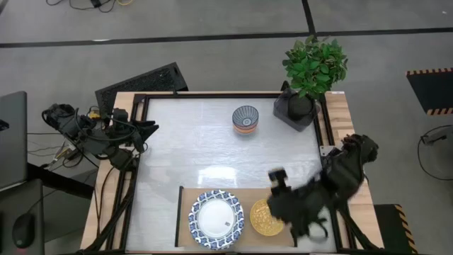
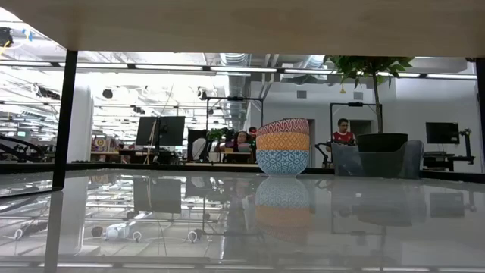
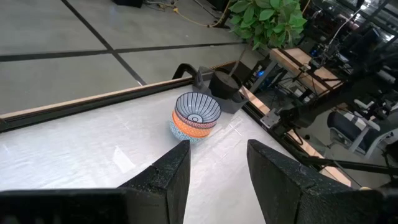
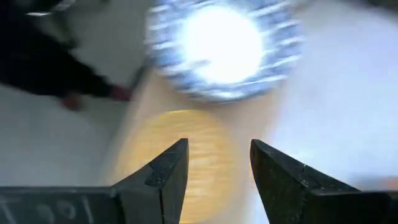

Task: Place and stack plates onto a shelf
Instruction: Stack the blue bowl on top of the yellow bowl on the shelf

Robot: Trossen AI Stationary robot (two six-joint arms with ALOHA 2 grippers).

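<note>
High view: the shelf is seen at the near edge of the table, with black rails at its sides.
Plates: a stack of plates with blue-and-white rims is parked on the left part of the shelf; how many are in it can't be made out from above.
Yellow plate: a golden-yellow round plate is laid just beside the blue stack on the same board, only its edge covered by the right arm.
Right gripper: the right gripper is moving high over the yellow plate, fingers spread with nothing between them; the blue stack is caught further out, pretty smeared.
Left gripper: the left gripper is kept back by the table's left edge, jaws apart and nothing gripped.
Bowls: striped bowls stacked together are set toward the far side, well apart from the shelf, also picked up in the left wrist view and the low view.
Plant: a potted plant is parked at the far right corner.
Background: a person in red is spotted across the room in the low view.
</note>
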